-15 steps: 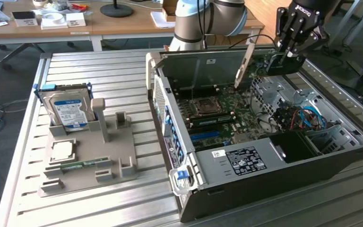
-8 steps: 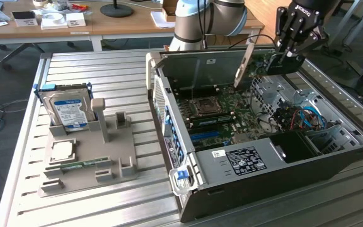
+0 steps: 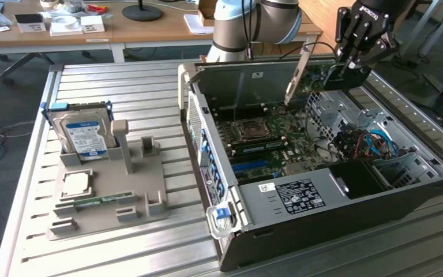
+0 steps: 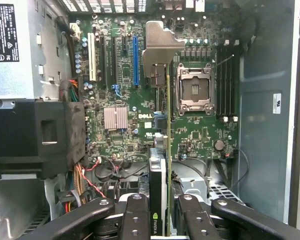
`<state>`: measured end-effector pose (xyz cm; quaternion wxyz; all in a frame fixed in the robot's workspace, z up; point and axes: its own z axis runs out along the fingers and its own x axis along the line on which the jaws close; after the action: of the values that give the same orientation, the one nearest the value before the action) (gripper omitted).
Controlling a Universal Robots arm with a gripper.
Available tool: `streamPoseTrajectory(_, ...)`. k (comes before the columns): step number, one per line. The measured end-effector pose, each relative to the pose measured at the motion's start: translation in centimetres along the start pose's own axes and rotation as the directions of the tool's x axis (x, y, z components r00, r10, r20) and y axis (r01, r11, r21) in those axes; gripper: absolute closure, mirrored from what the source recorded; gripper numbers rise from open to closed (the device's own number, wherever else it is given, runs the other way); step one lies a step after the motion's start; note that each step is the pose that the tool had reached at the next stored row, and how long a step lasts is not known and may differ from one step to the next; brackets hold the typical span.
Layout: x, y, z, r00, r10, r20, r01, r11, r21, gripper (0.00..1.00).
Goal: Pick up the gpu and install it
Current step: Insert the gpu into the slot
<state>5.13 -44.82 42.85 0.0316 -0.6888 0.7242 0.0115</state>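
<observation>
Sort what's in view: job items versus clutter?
Job: green gpu card with silver bracket, held in the black gripper; open black computer case with green motherboard.
Lying about: blue-labelled silver hard drive; narrow green memory stick; square silver processor chip; grey holder tray.

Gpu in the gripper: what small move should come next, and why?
Probably a shift along the slots toward the case's rear panel, before lowering. The gripper holds the gpu edge-down above the motherboard, and its bracket looks still short of that panel.

Arm (image 3: pixel 260 22) raised, end effector (image 3: pixel 346 75) pointing down, clamped on the gpu (image 3: pixel 316 81).
</observation>
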Motion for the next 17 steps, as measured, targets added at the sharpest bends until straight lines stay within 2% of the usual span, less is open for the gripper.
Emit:
streamPoseTrajectory(11, 0.0, 0.08, 0.06, 1.0000, 0.001, 0.0000, -0.001, 1.0000, 0.0001, 0.73)
streamPoseTrajectory(17, 0.1, 1.30, 0.04, 1.0000, 0.002, -0.0001, -0.002, 1.0000, 0.0001, 0.73)
